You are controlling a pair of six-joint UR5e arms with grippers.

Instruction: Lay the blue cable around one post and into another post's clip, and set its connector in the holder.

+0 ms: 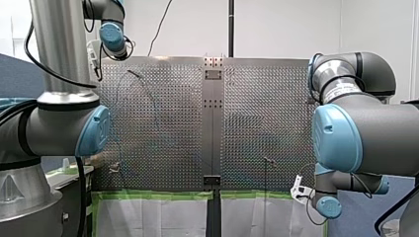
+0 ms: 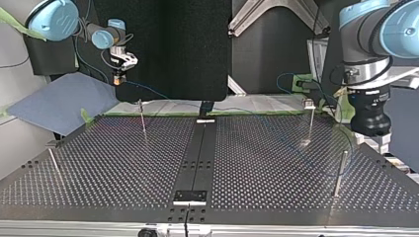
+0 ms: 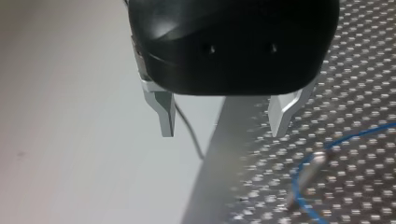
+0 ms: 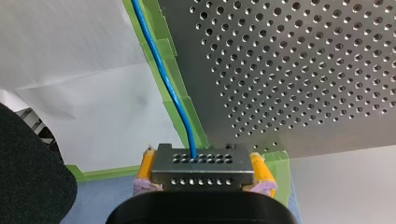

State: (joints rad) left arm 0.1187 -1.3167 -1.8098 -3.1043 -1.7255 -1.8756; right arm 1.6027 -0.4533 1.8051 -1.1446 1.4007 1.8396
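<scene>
My right gripper [image 4: 201, 162] is shut with its yellow pads [image 4: 147, 164] on the metal connector [image 4: 201, 175]. It is held off the table's edge, above the grey cloth. The blue cable [image 4: 164, 77] leaves the connector and runs ahead along the green tape. In the top view my right gripper [image 2: 118, 75] hangs at the far left, and the cable [image 2: 269, 129] crosses the plate toward the posts [image 2: 311, 121] [image 2: 340, 170] at the right. My left gripper [image 3: 224, 133] is open with nothing between its metal fingers [image 3: 166, 116]. It hovers at the plate's edge beside a post [image 3: 306, 175] with cable near it.
Two more thin posts [image 2: 142, 116] [image 2: 53, 163] stand on the top view's left half. A dark centre strip [image 2: 200, 153] carries small brackets [image 2: 189, 196] at both ends. Green tape [image 4: 177, 100] lines the plate's edge, and a grey cloth [image 2: 59, 106] lies beyond it.
</scene>
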